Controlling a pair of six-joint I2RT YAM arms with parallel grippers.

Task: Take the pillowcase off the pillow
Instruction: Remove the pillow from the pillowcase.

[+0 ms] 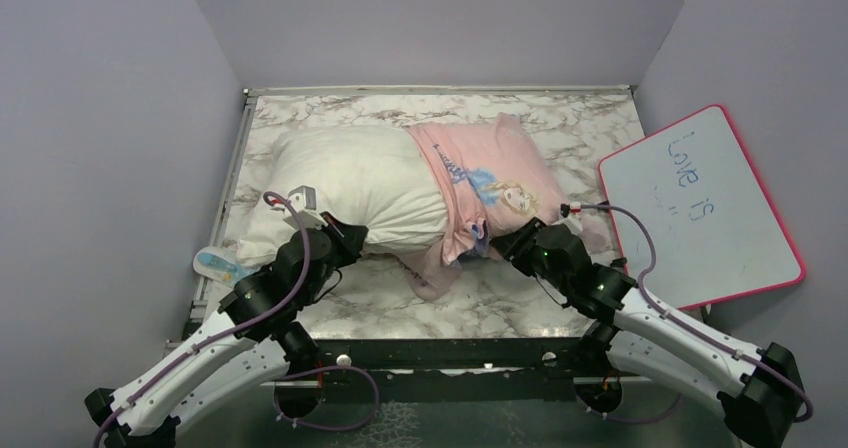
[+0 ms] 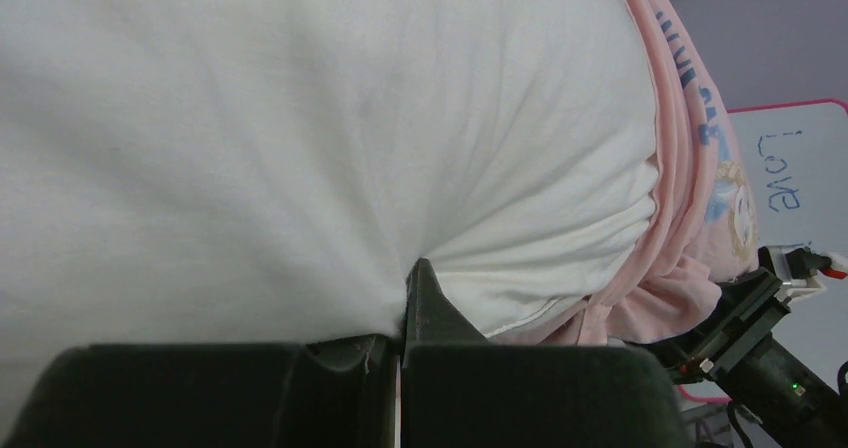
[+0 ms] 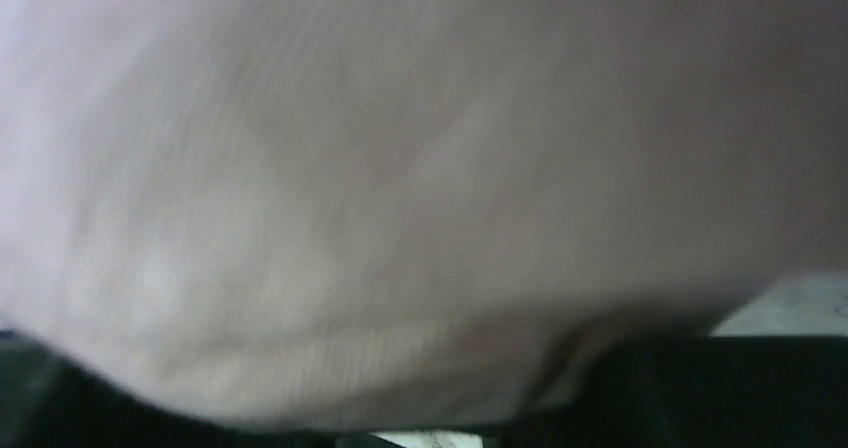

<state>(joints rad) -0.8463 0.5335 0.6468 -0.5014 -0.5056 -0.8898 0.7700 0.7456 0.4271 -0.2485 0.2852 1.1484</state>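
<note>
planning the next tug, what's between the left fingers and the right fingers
Top view: the near edge of the pillow and the bunched pink pillowcase lie between the left fingers and right fingers.

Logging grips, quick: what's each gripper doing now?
Left gripper: closed, pinching the pillow.
Right gripper: at the pillowcase; partly open; whether it is closing cannot be told.

Marble table (image 1: 520,308), lilac walls (image 1: 100,118)

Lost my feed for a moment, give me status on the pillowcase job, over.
Left gripper shut on pillow, bare left end. Right gripper at pillowcase bunched near edge, partly open, unclear if closing. Case covers right half only. Whiteboard off right, not in the way.
</note>
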